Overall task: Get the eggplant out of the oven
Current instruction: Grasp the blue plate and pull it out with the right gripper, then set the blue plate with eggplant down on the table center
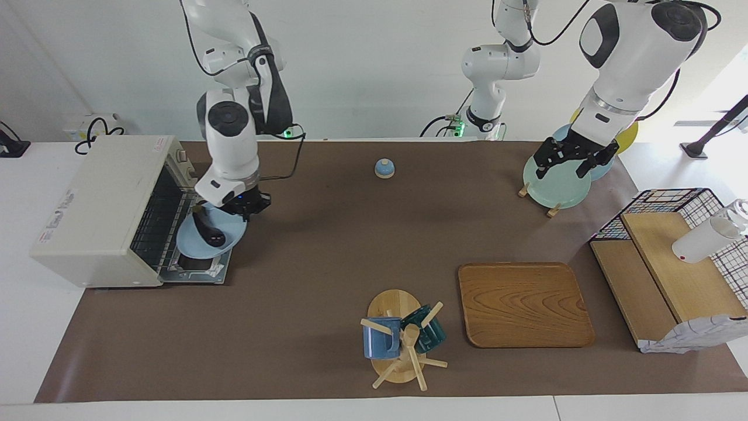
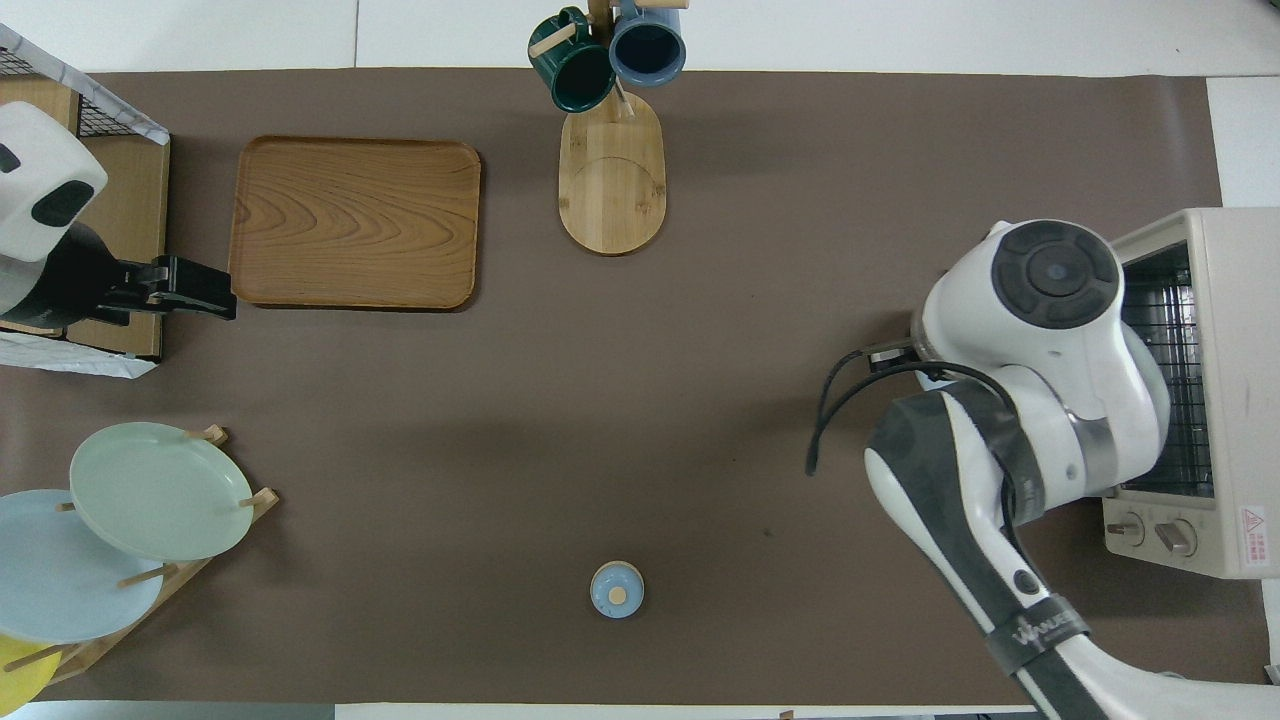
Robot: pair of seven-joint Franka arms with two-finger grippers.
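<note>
The cream-white oven [image 1: 99, 210] stands at the right arm's end of the table with its door [image 1: 196, 269] folded down; it also shows in the overhead view [image 2: 1235, 300]. A light blue plate [image 1: 225, 240] sits tilted over the open door and overhangs its edge. The dark eggplant [image 1: 209, 232] lies on it. My right gripper [image 1: 242, 206] is at the plate's rim and looks shut on it. In the overhead view the right arm hides both the plate and the eggplant. My left gripper [image 1: 565, 165] hangs open and empty in the air between the plate rack [image 1: 555, 184] and the wooden tray.
A small blue bell [image 1: 384, 168] sits near the robots at mid-table. A wooden tray [image 1: 523, 304] and a mug tree [image 1: 403, 339] with two mugs lie farther out. A wire-and-wood shelf [image 1: 666, 275] with a white bottle stands at the left arm's end.
</note>
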